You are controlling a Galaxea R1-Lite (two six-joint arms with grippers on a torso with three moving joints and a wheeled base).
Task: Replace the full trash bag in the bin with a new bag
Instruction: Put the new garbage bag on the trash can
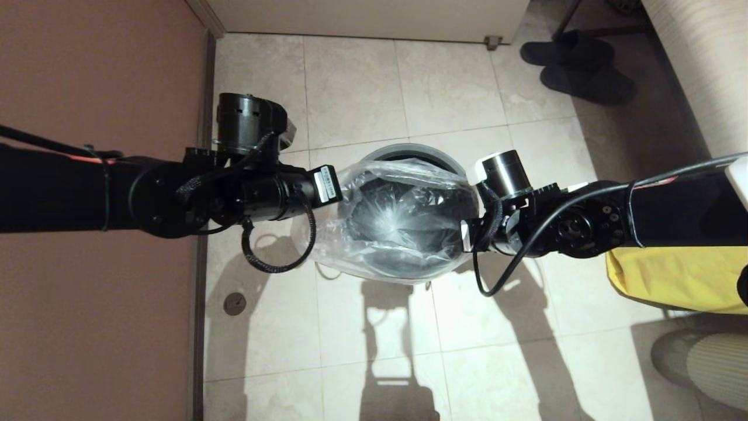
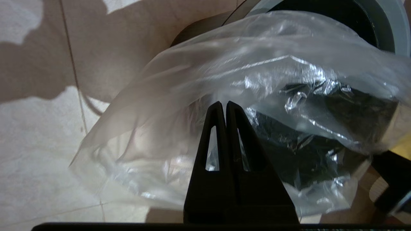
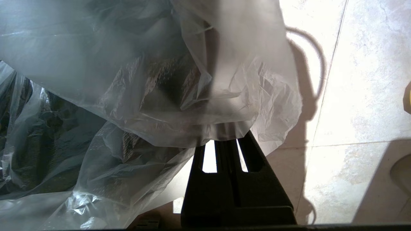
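The bin [image 1: 409, 153] stands on the tiled floor in the middle of the head view, and the far arc of its light grey rim shows. The new bag [image 1: 392, 225] is spread over its mouth, with the star-gathered seal above the glossy black inside. My left gripper [image 1: 340, 193] is shut on the bag's left edge, my right gripper [image 1: 469, 235] on its right edge. In the left wrist view the pressed-together left gripper [image 2: 223, 103] meets the new bag [image 2: 257, 73], with the bin's rim [image 2: 397, 30] beyond. In the right wrist view the new bag [image 3: 154, 80] drapes over the right gripper [image 3: 226, 136].
An opaque yellow sack [image 1: 672, 280] lies on the floor under my right arm. Dark slippers [image 1: 575, 67] sit at the back right. A brown wall [image 1: 99, 327] runs along the left, with a floor drain [image 1: 235, 303] beside it. A striped object [image 1: 713, 362] is at the near right.
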